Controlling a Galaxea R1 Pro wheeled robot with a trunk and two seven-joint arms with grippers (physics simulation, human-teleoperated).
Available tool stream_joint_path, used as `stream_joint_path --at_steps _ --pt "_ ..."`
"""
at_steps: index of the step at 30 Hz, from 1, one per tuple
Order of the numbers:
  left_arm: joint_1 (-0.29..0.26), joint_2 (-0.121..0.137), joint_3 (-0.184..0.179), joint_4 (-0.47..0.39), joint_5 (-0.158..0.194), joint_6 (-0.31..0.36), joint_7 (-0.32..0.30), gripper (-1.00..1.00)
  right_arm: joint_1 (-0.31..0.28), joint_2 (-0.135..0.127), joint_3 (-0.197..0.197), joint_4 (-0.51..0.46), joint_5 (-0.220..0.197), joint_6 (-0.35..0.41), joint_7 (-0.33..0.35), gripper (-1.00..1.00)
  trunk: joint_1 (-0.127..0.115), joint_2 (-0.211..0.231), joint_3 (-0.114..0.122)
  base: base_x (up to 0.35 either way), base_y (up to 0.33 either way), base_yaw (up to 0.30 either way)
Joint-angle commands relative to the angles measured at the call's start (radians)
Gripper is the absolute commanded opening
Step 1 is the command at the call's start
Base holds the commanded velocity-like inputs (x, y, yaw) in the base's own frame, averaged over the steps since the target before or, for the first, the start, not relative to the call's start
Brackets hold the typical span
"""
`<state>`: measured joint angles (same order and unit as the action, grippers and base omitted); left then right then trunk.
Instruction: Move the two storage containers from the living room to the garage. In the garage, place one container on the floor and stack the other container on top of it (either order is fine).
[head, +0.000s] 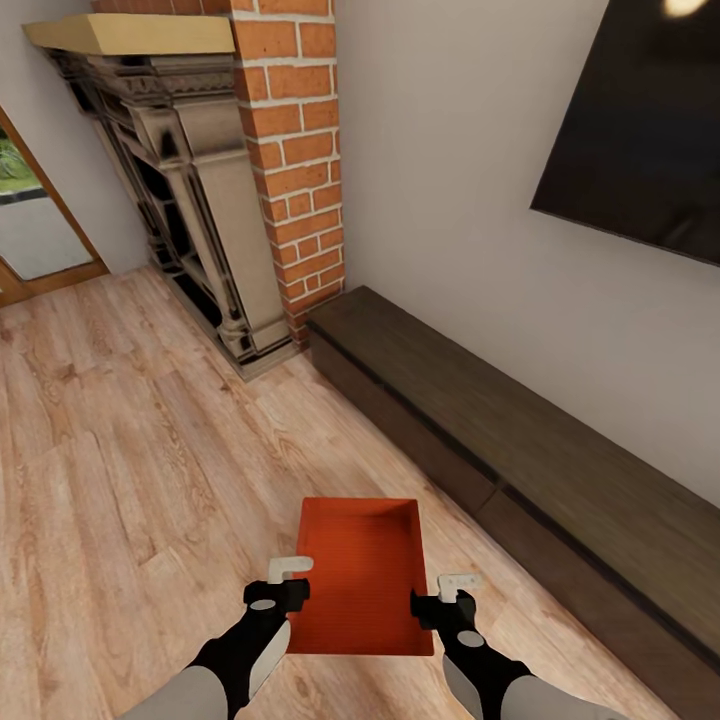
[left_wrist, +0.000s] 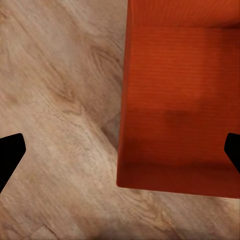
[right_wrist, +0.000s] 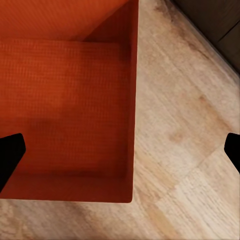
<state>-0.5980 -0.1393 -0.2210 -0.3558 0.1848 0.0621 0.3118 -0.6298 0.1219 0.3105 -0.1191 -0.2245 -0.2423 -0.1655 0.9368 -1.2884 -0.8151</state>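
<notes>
One orange-red storage container lies open side up on the light wood plank floor of the living room, right in front of me. My left gripper hangs open over the container's left wall, with one dark fingertip over the planks and the other over the box. My right gripper is open over the right wall in the same way, its fingertips spread wide. Neither gripper holds anything. The container is empty.
A long, low dark wood cabinet runs along the right wall under a black TV. A brick column and a stone fireplace stand ahead. A wood-framed glass door is at far left. Open plank floor spreads to the left.
</notes>
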Motion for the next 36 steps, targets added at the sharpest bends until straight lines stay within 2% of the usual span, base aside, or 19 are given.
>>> stream_joint_path --at_steps 1,7,14,36 --pt "0.0 0.001 -0.008 -0.002 0.009 0.005 0.008 1.0 -0.001 0.0 0.009 0.001 -0.009 -0.004 -0.004 1.0 0.004 -0.008 -0.004 0.0 0.0 0.0" --pt "0.0 0.003 -0.008 -0.002 0.011 0.005 0.007 1.0 -0.001 -0.001 0.009 0.001 -0.009 -0.006 0.008 1.0 0.027 -0.05 -0.023 0.0 0.0 0.0" --pt "0.0 0.003 -0.008 -0.002 0.034 0.005 0.007 1.0 -0.001 -0.001 0.009 0.001 -0.01 -0.021 0.016 1.0 0.054 -0.099 -0.045 0.0 0.0 0.0" --pt "0.0 0.004 -0.008 0.012 0.036 0.005 0.007 1.0 -0.001 -0.001 0.009 0.001 -0.018 -0.023 0.017 1.0 0.138 -0.253 -0.114 0.0 0.0 0.0"
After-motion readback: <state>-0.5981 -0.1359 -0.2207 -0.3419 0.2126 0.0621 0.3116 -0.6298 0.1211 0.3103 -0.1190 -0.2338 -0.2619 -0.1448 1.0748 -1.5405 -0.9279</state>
